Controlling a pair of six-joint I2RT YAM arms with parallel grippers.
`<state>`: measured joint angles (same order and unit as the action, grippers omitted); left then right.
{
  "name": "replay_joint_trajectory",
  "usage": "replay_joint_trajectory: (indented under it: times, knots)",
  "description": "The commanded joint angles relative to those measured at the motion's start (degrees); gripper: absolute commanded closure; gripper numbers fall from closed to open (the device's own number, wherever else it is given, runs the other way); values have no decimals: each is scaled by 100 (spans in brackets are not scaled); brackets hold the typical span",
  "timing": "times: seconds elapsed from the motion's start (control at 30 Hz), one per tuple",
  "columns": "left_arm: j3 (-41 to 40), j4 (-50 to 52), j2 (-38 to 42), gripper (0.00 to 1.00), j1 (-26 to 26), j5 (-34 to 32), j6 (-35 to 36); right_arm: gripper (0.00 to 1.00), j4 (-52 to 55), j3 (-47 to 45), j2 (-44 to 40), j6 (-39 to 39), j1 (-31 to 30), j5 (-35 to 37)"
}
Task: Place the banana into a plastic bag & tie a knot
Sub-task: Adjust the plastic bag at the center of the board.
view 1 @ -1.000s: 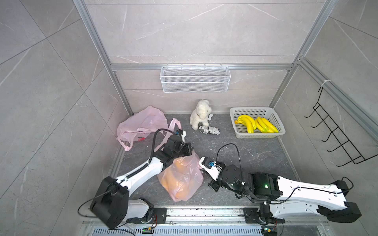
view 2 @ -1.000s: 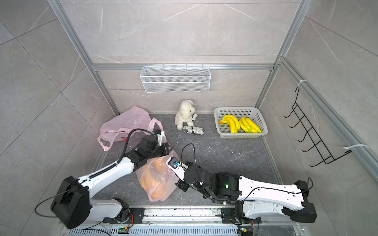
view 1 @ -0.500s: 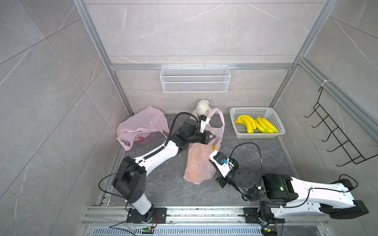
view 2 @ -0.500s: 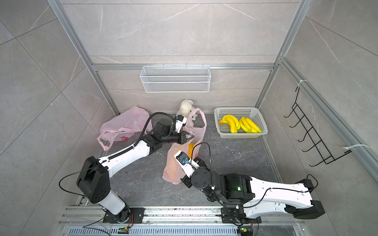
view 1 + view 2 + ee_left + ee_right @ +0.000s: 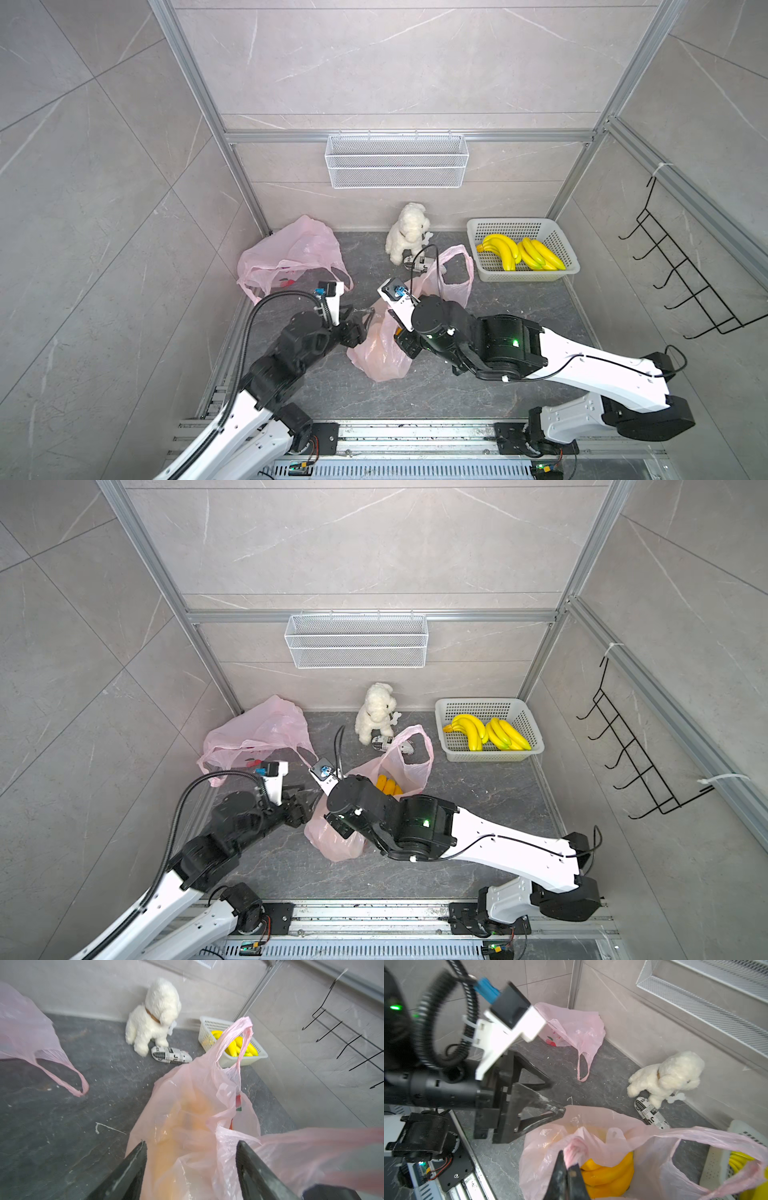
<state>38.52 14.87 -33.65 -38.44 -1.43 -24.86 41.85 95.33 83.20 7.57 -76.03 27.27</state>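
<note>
A pink plastic bag [image 5: 380,353] [image 5: 334,841] stands mid-floor with a yellow banana [image 5: 388,786] [image 5: 608,1174] inside it. One handle loop [image 5: 455,270] sticks up on the far side. My left gripper [image 5: 191,1144] [image 5: 365,322] is open at the bag's left side, with nothing between its fingers [image 5: 141,1147]. In the right wrist view my right gripper [image 5: 568,1160] is shut on a bunched piece of the bag's rim, just over the banana. In both top views its jaws are hidden under the wrist.
A second pink bag [image 5: 291,257] lies at the back left. A white plush dog [image 5: 407,232] and a newsprint-patterned object [image 5: 170,1055] sit at the back wall. A white basket [image 5: 528,275] holds more bananas at the back right. On the walls are a wire shelf [image 5: 397,166] and black hooks [image 5: 681,282].
My left gripper had lifted a bag handle toward the dog; it has since let go, opened and drawn back to the bag's left. The right gripper stayed shut on the bag.
</note>
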Motion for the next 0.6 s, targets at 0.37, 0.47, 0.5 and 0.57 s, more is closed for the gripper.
replay_joint_trajectory:
  times: [0.37,0.47,0.5,0.57]
  knots:
    - [-1054,-3071,240,31,-876,1451,1470,100,966,1391,476,-106,83,-781]
    - [-1080,-3131,252,33,-888,1561,1607,100,977,1407,513,-124,128,-811]
    - [-1094,-3139,281,34,-887,1554,1616,100,980,1405,521,-137,141,-811]
    - [-1135,-3056,420,34,-888,1411,1663,100,998,1406,531,-171,176,-788]
